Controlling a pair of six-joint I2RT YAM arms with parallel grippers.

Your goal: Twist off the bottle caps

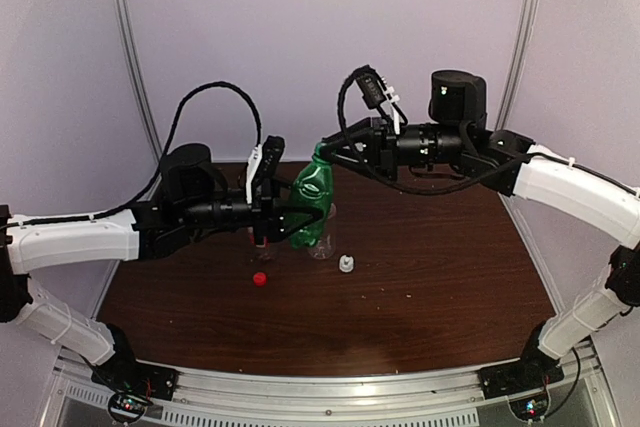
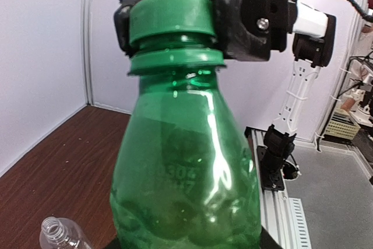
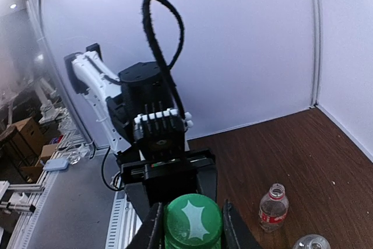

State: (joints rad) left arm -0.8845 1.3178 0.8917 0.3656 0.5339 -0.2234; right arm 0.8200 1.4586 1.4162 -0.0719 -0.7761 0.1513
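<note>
The right gripper [image 1: 323, 151] is closed on the green cap [image 2: 170, 18]. In the right wrist view its two black fingers [image 3: 152, 228] press on both sides of the cap, and the cap fills the space between the jaws. The cap sits on the neck of the green bottle [image 2: 186, 161], directly above the neck ring.

The left gripper [image 1: 292, 215] holds the same bottle lower, around its body. Its jaws are partly closed and the bottle is between them. The bottle is lifted above the table [image 1: 440, 257] and leans a little, with its top toward the right jaws.

Under the left jaws, slightly toward the near edge, the red cap [image 1: 259, 278] lies on the table. The white cap [image 1: 346, 265] lies near it, below the right jaws and well apart from them.

In the right wrist view the red-label bottle [image 3: 273, 207] stands upright on the table, below the right jaws and to their right side. In the left wrist view the clear bottle [image 2: 58, 234] shows below and left of the green bottle, with an open threaded neck.
</note>
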